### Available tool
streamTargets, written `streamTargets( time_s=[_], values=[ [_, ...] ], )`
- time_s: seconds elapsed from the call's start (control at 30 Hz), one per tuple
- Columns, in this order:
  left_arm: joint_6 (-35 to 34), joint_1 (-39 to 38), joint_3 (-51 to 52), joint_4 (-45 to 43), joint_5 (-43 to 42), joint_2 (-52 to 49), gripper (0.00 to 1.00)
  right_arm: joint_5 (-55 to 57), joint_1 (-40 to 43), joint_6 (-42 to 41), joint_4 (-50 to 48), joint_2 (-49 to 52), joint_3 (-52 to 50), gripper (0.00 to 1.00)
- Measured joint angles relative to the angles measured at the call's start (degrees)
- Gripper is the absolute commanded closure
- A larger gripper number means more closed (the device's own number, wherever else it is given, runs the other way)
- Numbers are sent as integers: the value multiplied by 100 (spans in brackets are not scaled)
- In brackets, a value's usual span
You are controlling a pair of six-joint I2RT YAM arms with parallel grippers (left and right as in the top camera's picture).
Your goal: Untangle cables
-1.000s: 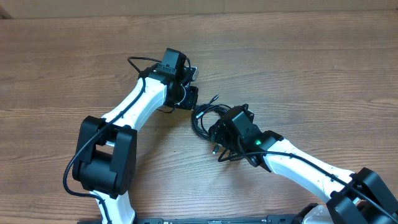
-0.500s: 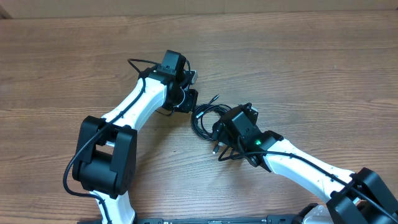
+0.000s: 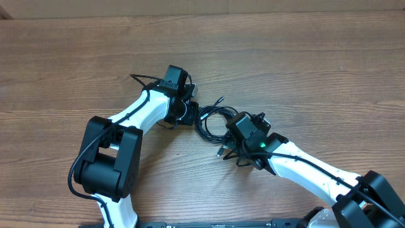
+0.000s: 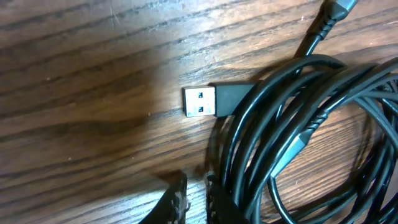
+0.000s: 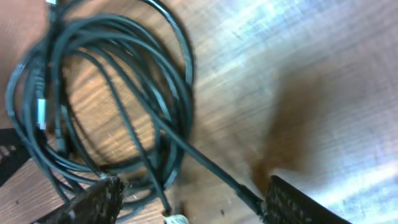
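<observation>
The cables [image 3: 211, 120] lie as a loose black coil on the wooden table between my two arms. In the left wrist view the coil [image 4: 298, 124] fills the right side, with a silver USB plug [image 4: 200, 102] lying flat beside it. My left gripper [image 4: 196, 196] is nearly shut with only wood in its narrow gap, and its right finger touches the coil's edge; overhead the left gripper [image 3: 195, 113] sits at the coil's left. My right gripper [image 5: 193, 202] is open wide over the coil's [image 5: 106, 99] near edge, with one strand and a small plug [image 5: 177, 218] between its fingers.
A bare wooden table [image 3: 304, 69] surrounds the cables. A small silver plug [image 3: 219, 152] lies by the right arm's wrist. A loose cable end [image 3: 218, 100] sticks out at the coil's far side. Thicker black wires run along both white arms.
My left gripper has moved a little back and down, up against the coil's left edge. My right gripper has shifted slightly right. The coil has barely moved.
</observation>
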State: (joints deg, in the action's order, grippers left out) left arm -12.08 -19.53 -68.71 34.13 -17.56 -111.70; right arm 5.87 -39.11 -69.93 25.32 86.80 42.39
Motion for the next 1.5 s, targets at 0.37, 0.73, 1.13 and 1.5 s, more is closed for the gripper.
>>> streamTargets(
  time_s=[0.37,0.73,1.13,1.5],
  values=[
    [0,0,0,-98,0,0,84,-584,2,-380,-289,352,0,45],
    [-2,0,2,-98,0,0,81,-745,0,-334,-385,352,0,73],
    [0,0,0,-101,-2,0,80,-796,0,-273,-382,352,0,96],
    [-2,0,0,-98,0,0,78,-844,2,-203,-389,352,0,96]
  ],
)
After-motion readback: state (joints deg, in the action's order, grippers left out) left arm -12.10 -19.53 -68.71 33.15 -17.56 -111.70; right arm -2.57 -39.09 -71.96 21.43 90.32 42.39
